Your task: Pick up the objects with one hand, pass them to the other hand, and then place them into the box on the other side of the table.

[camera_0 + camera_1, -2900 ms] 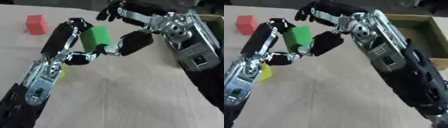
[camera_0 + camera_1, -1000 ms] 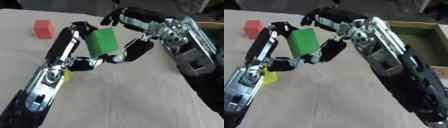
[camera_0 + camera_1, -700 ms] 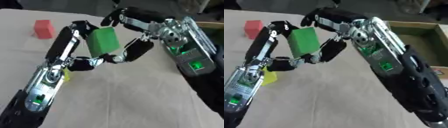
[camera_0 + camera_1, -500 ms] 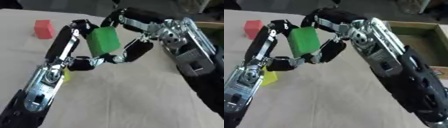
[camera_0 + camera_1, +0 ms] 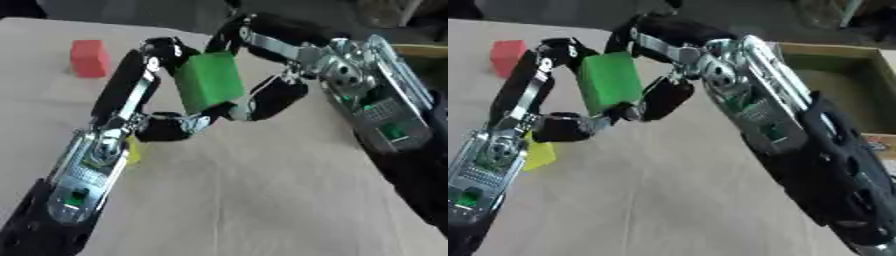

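Since the earlier frames, the left hand had carried the green block [image 5: 208,81] a little higher and nearer the head, the right hand's upper fingers now curling over its top edge.

From the left eye, the left hand [image 5: 144,107] pinched the block between fingers at its 10 o'clock and thumb at its 7 o'clock; the right hand [image 5: 271,70] gripped it from 1 and 4 o'clock, above the table [image 5: 262,200]. A red block [image 5: 88,58] lay at 10 o'clock.

From the right eye, a yellow block [image 5: 539,154] sat beside the left forearm, and the box [image 5: 846,85] stood at 2 o'clock.
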Tool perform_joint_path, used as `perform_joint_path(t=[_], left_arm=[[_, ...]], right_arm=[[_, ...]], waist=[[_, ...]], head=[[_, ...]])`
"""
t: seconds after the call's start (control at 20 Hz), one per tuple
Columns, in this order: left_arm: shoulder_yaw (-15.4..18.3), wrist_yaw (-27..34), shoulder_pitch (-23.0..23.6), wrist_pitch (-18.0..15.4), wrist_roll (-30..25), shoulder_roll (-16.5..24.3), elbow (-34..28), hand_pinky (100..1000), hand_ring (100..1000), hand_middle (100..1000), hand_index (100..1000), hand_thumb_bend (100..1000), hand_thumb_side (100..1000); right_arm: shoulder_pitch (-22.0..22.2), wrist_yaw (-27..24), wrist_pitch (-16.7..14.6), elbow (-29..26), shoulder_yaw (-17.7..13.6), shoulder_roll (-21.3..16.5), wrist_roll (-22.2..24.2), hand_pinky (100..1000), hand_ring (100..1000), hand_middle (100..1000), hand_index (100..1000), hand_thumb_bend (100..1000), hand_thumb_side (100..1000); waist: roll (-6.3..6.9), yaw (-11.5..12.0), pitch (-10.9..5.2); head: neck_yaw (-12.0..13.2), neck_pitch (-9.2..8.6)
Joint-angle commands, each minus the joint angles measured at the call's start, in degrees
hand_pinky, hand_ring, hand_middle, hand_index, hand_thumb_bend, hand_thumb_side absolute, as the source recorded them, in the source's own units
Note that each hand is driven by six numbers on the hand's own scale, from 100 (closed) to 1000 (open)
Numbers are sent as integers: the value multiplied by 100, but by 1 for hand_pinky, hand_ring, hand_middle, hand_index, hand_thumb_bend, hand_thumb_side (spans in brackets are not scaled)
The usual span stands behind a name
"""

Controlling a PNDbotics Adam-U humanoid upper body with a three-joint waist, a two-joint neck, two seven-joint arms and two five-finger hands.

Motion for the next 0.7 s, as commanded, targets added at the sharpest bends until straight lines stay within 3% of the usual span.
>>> perform_joint_path(t=[0.05, 0.3, 0.7], left_arm=[[4, -31, -84, 1, -58, 18, -79, 507, 513, 468, 516, 100, 100], [-4, -17, -93, -32, -67, 5, -78, 509, 514, 470, 517, 100, 100], [6, -9, -91, -59, -13, 14, -93, 566, 558, 515, 577, 112, 100]], right_arm=[[-92, -82, 11, -88, -42, -21, -37, 858, 773, 740, 793, 428, 161], [-88, -148, 14, -74, -37, -19, -67, 858, 768, 729, 784, 399, 140], [-69, -323, 27, -95, -47, -37, -181, 853, 740, 598, 646, 318, 100]], waist=[[18, -2, -105], [20, 2, -99], [26, -4, -102]], head=[[17, -80], [-16, -87], [-57, -68]])
